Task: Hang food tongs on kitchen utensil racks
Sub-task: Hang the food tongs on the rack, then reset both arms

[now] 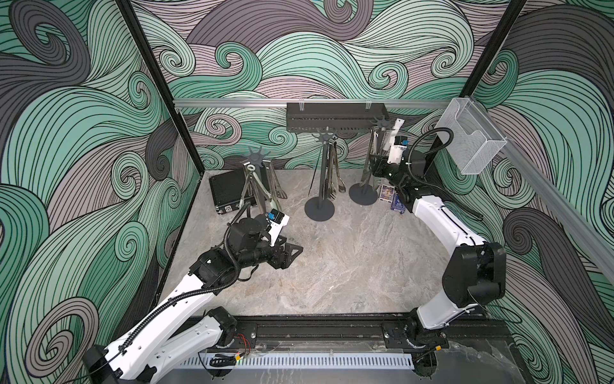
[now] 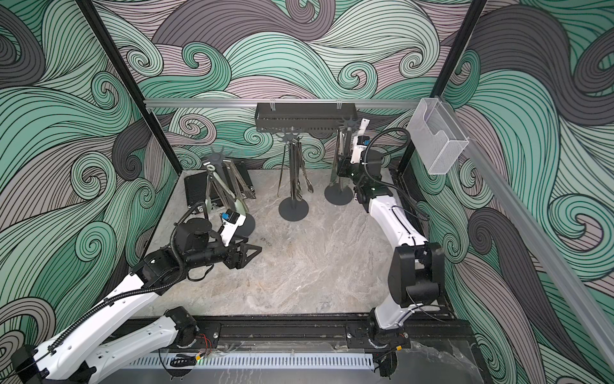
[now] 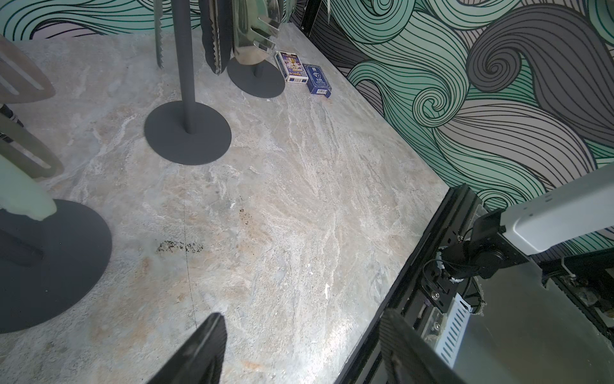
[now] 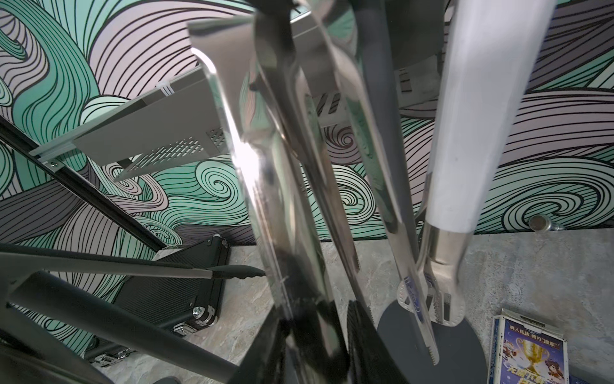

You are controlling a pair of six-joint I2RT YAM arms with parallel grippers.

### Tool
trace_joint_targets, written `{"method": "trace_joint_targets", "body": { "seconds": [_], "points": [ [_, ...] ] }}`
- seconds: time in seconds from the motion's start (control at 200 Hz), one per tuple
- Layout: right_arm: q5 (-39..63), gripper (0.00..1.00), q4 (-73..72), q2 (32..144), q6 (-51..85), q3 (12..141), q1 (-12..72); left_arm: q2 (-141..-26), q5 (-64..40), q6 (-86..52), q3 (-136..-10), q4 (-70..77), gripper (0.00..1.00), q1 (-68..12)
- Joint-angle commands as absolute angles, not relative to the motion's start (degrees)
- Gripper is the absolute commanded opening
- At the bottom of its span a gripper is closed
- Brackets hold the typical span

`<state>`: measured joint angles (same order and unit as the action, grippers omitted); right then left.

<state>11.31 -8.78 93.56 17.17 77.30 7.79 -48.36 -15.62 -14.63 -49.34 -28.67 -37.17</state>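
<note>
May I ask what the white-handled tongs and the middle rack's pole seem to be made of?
White-handled tongs: probably polished steel, mirror-bright at the toothed tips, with a smooth white, perhaps plastic, handle. Middle rack's pole: matte dark grey, likely painted metal, without glare.

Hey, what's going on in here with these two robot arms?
Tongs hang on all three utensil racks. The right hand is up at the right rack, close against hanging steel tongs; whether it grips them isn't clear. The left hand hovers open and empty over the table by the left rack.
</note>
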Motion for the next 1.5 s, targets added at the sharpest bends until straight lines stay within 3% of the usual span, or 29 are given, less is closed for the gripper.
{"method": "trace_joint_targets", "body": {
  "seconds": [0.0, 0.675, 0.816, 0.901, 1.106, 1.296, 1.391, 1.496],
  "points": [
    [10.4, 0.33, -8.7, 94.2, 17.8, 76.7, 7.7, -48.7, -14.9, -14.2, -49.4, -28.1, 0.74, -36.6],
    [11.3, 0.44, -8.0, 93.7, 17.9, 77.6, 7.6, -48.8, -14.9, -14.2, -49.5, -28.1, 0.74, -36.6],
    [12.3, 0.48, -6.7, 91.2, 17.9, 76.6, 7.7, -48.6, -14.2, -14.1, -49.6, -28.3, 0.74, -36.6],
    [12.3, 0.57, -4.6, 87.2, 16.9, 74.6, 7.6, -48.1, -11.7, -14.5, -50.0, -29.1, 0.75, -36.6],
    [1.4, 0.72, 7.7, 69.9, 10.2, 65.3, 7.5, -44.5, 2.8, -15.5, -52.1, -30.2, 0.83, -36.5],
    [-20.7, 0.87, 12.2, 54.7, 8.3, 51.4, 6.3, -40.8, 36.4, -17.2, -51.6, -27.5, 0.98, -36.2],
    [-24.5, 0.91, 5.4, 51.2, 5.1, 41.2, 5.8, -38.6, 53.6, -13.5, -46.8, -19.4, 0.99, -35.8],
    [-26.5, 0.94, -0.9, 49.1, 5.5, 32.2, 5.8, -35.1, 59.7, -0.7, -35.1, 0.0, 0.99, -34.1]
  ]
}}
